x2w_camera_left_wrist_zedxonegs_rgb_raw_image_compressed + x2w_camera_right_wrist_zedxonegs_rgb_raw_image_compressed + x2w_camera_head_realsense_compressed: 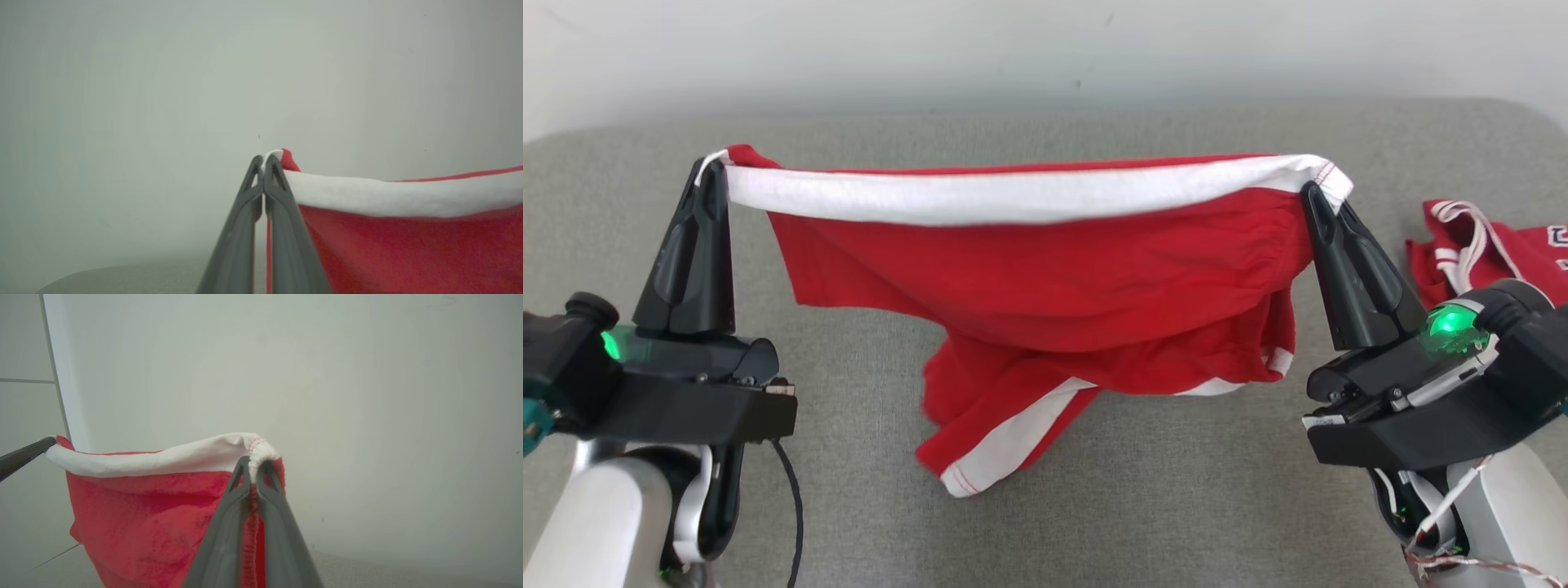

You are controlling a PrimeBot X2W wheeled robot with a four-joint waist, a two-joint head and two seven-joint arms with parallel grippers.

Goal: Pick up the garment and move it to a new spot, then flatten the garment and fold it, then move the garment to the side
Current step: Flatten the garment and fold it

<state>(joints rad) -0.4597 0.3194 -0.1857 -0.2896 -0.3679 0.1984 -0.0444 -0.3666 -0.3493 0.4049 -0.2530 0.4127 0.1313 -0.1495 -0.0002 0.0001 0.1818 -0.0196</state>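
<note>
Left gripper [711, 170]: clamped shut on one end of the white waistband [1013, 196].
Right gripper [1316, 192]: pinched shut on the opposite end.
Garment [1045, 278]: red shorts strung between both fingertips, legs drooping below.
Second red garment [1486, 245]: just outside the right gripper.

Both arms are held up roughly level and well apart. The left gripper [707, 173] and the right gripper [1313, 194] both point their fingers up and away from the body. The left fingers stand almost upright, while the right ones lean inward toward the other arm. Each pair of jaws is pressed tight at the tips, pinching a top corner of the garment [1045, 269]. Below them sit the dark left wrist [645, 367] and right wrist [1421, 384] — each with a green light lit. The pale left forearm [596, 523] and right forearm [1503, 506] rise from the lower corners of the head view.
</note>
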